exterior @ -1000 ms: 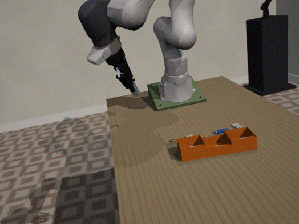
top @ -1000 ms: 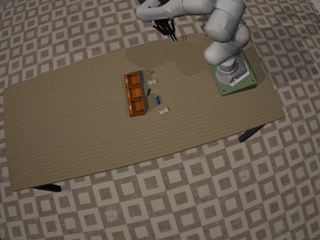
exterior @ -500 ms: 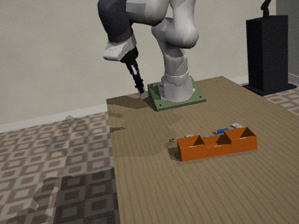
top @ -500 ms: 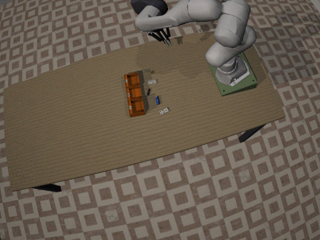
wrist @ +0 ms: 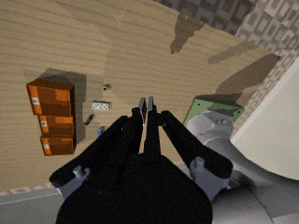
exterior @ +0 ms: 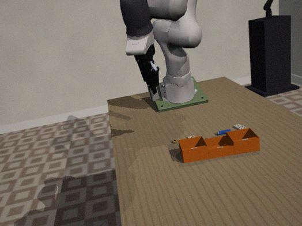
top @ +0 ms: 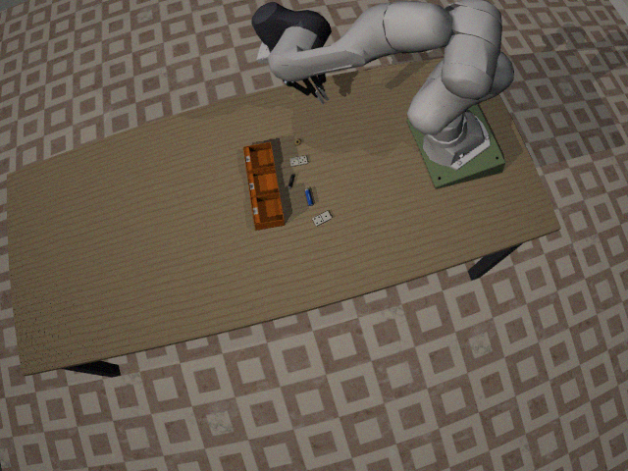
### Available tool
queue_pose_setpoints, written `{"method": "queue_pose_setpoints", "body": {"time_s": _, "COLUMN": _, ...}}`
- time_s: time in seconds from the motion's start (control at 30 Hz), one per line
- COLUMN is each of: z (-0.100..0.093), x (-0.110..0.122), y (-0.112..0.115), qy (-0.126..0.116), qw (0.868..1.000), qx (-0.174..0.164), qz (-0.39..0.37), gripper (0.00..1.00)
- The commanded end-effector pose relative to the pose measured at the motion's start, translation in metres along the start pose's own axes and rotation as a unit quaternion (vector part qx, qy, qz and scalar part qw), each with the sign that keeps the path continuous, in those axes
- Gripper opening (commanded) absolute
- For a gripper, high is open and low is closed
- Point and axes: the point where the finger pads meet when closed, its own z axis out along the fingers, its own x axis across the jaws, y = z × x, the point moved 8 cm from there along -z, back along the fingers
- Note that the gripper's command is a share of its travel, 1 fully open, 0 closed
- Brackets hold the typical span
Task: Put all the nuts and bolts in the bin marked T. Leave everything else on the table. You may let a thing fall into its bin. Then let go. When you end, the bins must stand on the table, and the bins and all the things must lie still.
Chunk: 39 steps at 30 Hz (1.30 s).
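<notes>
Nearest to me stretches the broad wooden table, its grain running in long wavy lines. On it sits a row of three boxy orange bins, joined side by side, each with a small pale label on its wall; I cannot read which is marked T. Just behind them lie the loose pieces: one small brass-coloured nut near the end of the row, one short dark bolt beside the middle bin, one blue cylinder, and two flat white dominoes with dots, the second near the other end. Farther back, above the table's edge and well apart from all of this, hangs the black gripper, its slim fingers slightly apart with nothing between them. Behind it the smooth white arm rises from a green base plate.
</notes>
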Motion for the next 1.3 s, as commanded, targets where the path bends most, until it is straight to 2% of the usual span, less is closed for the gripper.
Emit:
{"method": "queue_pose_setpoints", "body": {"time_s": 0.0, "z": -0.003, "x": -0.009, "y": 0.004, "qy": -0.011, "qw": 0.997, "qx": 0.017, "qz": -0.076, "gripper": 0.05}}
{"method": "queue_pose_setpoints", "body": {"time_s": 0.07, "z": -0.007, "x": -0.023, "y": 0.014, "qy": -0.012, "qw": 0.995, "qx": 0.025, "qz": -0.094, "gripper": 0.05}}
{"method": "queue_pose_setpoints", "body": {"time_s": 0.17, "z": -0.007, "x": -0.024, "y": 0.016, "qy": -0.013, "qw": 0.994, "qx": 0.028, "qz": -0.106, "gripper": 0.05}}
{"method": "queue_pose_setpoints", "body": {"time_s": 0.23, "z": -0.007, "x": -0.023, "y": 0.017, "qy": -0.018, "qw": 0.988, "qx": 0.038, "qz": -0.145, "gripper": 0.05}}
{"method": "queue_pose_setpoints", "body": {"time_s": 0.33, "z": -0.012, "x": -0.042, "y": 0.033, "qy": -0.019, "qw": 0.984, "qx": 0.049, "qz": -0.172, "gripper": 0.05}}
{"method": "queue_pose_setpoints", "body": {"time_s": 0.47, "z": -0.013, "x": -0.043, "y": 0.036, "qy": -0.024, "qw": 0.974, "qx": 0.061, "qz": -0.217, "gripper": 0.05}}
{"method": "queue_pose_setpoints", "body": {"time_s": 0.6, "z": -0.019, "x": -0.062, "y": 0.057, "qy": -0.027, "qw": 0.963, "qx": 0.076, "qz": -0.256, "gripper": 0.05}}
{"method": "queue_pose_setpoints", "body": {"time_s": 0.67, "z": -0.018, "x": -0.062, "y": 0.057, "qy": -0.029, "qw": 0.956, "qx": 0.082, "qz": -0.279, "gripper": 0.05}}
{"method": "queue_pose_setpoints", "body": {"time_s": 0.73, "z": -0.018, "x": -0.062, "y": 0.057, "qy": -0.029, "qw": 0.956, "qx": 0.082, "qz": -0.279, "gripper": 0.05}}
{"method": "queue_pose_setpoints", "body": {"time_s": 0.77, "z": -0.02, "x": -0.066, "y": 0.064, "qy": -0.032, "qw": 0.948, "qx": 0.09, "qz": -0.305, "gripper": 0.05}}
{"method": "queue_pose_setpoints", "body": {"time_s": 0.87, "z": -0.024, "x": -0.079, "y": 0.08, "qy": -0.035, "qw": 0.938, "qx": 0.099, "qz": -0.332, "gripper": 0.05}}
{"method": "queue_pose_setpoints", "body": {"time_s": 0.97, "z": -0.024, "x": -0.078, "y": 0.081, "qy": -0.038, "qw": 0.924, "qx": 0.108, "qz": -0.365, "gripper": 0.05}}
{"method": "queue_pose_setpoints", "body": {"time_s": 1.1, "z": -0.03, "x": -0.094, "y": 0.105, "qy": -0.043, "qw": 0.907, "qx": 0.121, "qz": -0.402, "gripper": 0.05}}
{"method": "queue_pose_setpoints", "body": {"time_s": 1.2, "z": -0.029, "x": -0.093, "y": 0.105, "qy": -0.046, "qw": 0.89, "qx": 0.13, "qz": -0.434, "gripper": 0.05}}
{"method": "queue_pose_setpoints", "body": {"time_s": 1.23, "z": -0.031, "x": -0.097, "y": 0.112, "qy": -0.047, "qw": 0.885, "qx": 0.133, "qz": -0.443, "gripper": 0.05}}
{"method": "queue_pose_setpoints", "body": {"time_s": 1.27, "z": -0.031, "x": -0.097, "y": 0.112, "qy": -0.047, "qw": 0.885, "qx": 0.133, "qz": -0.443, "gripper": 0.05}}
